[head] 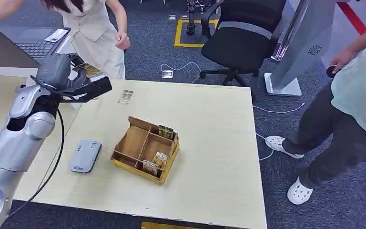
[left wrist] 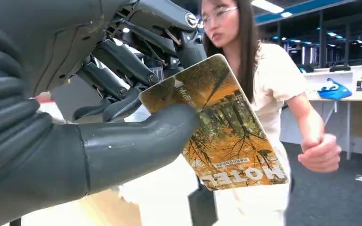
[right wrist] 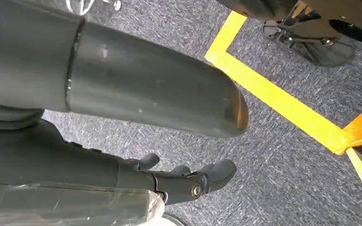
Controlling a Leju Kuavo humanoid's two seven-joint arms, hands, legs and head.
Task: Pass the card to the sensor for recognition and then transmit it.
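My left hand (head: 71,78) is raised above the table's far left corner and pinches an orange-brown card (head: 89,70) between thumb and fingers. In the left wrist view the card (left wrist: 226,136) sticks out from under the thumb (left wrist: 136,141), printed face showing, toward a person's closed hand (left wrist: 320,153). The grey sensor (head: 86,156) lies flat on the table, nearer me than the hand. My right hand (right wrist: 136,94) hangs over the carpet with its fingers (right wrist: 188,181) loosely apart, holding nothing.
A wooden divided box (head: 124,143) with several cards stands mid-table. A small clear item (head: 126,97) lies near the far edge. One person (head: 93,28) stands beyond the far left corner, another (head: 352,109) at the right. An office chair (head: 240,33) is behind.
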